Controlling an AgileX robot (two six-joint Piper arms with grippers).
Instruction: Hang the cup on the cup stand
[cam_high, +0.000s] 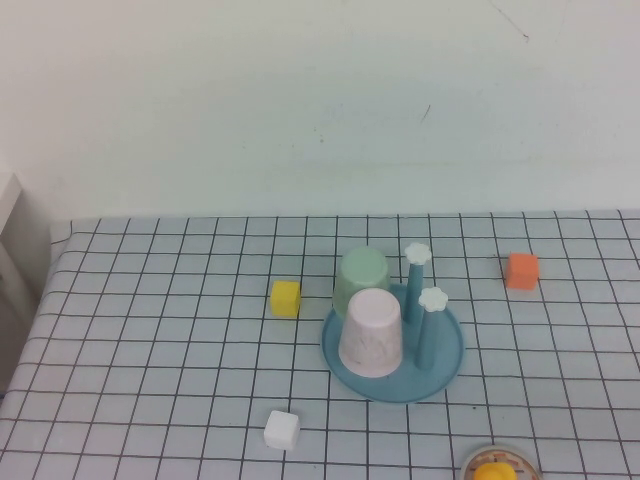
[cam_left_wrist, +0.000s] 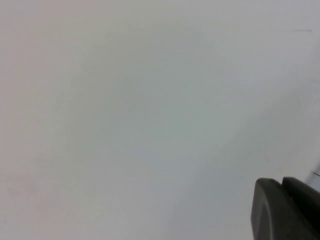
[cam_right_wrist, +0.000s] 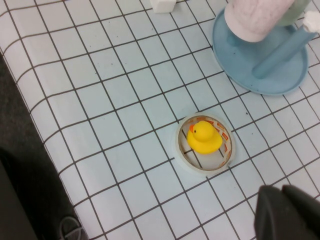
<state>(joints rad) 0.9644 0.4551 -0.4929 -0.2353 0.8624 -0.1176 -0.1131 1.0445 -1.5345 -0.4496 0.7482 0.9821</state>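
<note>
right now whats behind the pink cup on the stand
The mint-green cup sits upside down behind the pink cup on the cup stand; its lower part is hidden. Neither gripper is near.

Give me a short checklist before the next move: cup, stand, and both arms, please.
1. Mint-green cup upside down on the cup stand, behind the pink cup: ok.
2. Mint-green cup really seated over a peg: cannot tell, the pink cup hides its lower part.
3. Two flower-capped pegs free: ok.
4. Left gripper away from the table, facing a blank wall, fingers shut, holding nothing: ok.
5. Right gripper above the table near the yellow duck in its tape ring, fingers shut, holding nothing: ok.
6. Stand flat on the table: ok.
</note>
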